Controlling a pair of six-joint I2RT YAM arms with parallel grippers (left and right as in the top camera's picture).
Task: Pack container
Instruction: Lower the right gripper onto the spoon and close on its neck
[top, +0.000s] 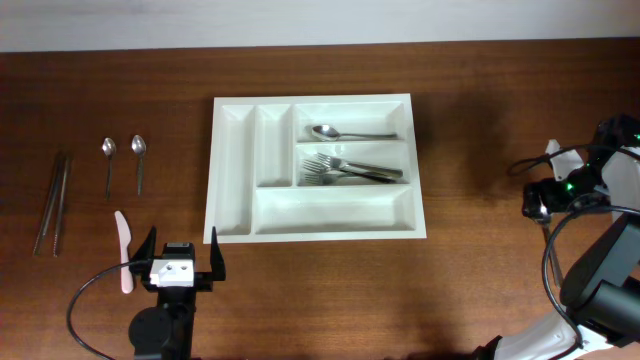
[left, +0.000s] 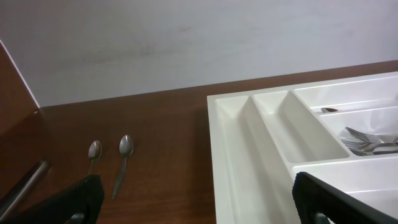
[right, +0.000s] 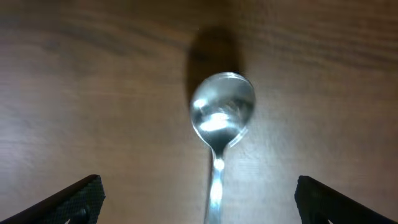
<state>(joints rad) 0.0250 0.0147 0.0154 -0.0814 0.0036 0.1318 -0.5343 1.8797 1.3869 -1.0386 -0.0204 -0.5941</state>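
The white container (top: 232, 170) lies mid-table; it also shows in the left wrist view (left: 233, 143). It holds a spoon (top: 340, 132) in the top long compartment and forks (top: 345, 170) in the middle one. My left gripper (top: 181, 245) is open and empty just off the container's near left corner (left: 199, 200). My right gripper (top: 537, 201) is at the far right, open (right: 199, 196), low over a steel spoon (right: 222, 112) on the wood. The spoon's handle runs between the fingers without touching them. In the overhead view that spoon is partly hidden.
Left of the container lie two small spoons (top: 108, 150) (top: 139, 150), a pair of dark sticks (top: 52, 200) and a white plastic knife (top: 123, 250). The small spoons show in the left wrist view (left: 124, 149). Cables trail by the right arm (top: 560, 250).
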